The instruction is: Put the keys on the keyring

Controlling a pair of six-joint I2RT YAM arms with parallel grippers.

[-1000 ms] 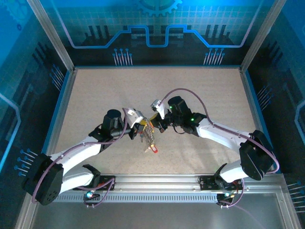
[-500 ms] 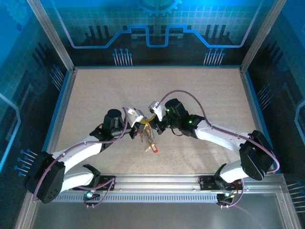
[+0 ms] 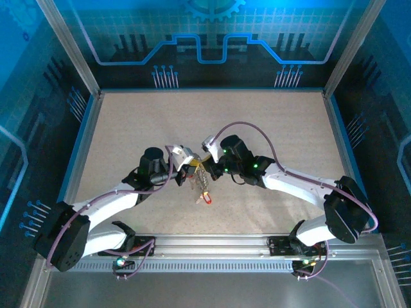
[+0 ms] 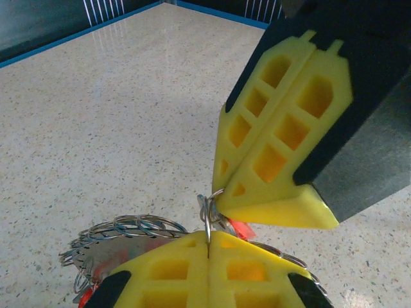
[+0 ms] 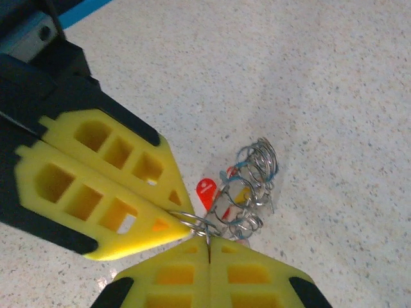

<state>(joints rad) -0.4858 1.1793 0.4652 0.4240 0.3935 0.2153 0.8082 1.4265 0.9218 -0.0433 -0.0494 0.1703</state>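
Both closed, left gripper [image 4: 207,242] and right gripper [image 4: 222,200] pinch the keyring [image 4: 205,213] tip-to-tip, keys [image 5: 206,191] clustered beneath.

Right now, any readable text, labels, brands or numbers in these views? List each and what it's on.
None readable anywhere.
Blue backdrop wall: gear outline and circuit-line graphics only, no letters.
Yellow gripper pads: unmarked.
Red plastic key head and silver wire rings: no print visible, though fine engraving would be too small to tell.
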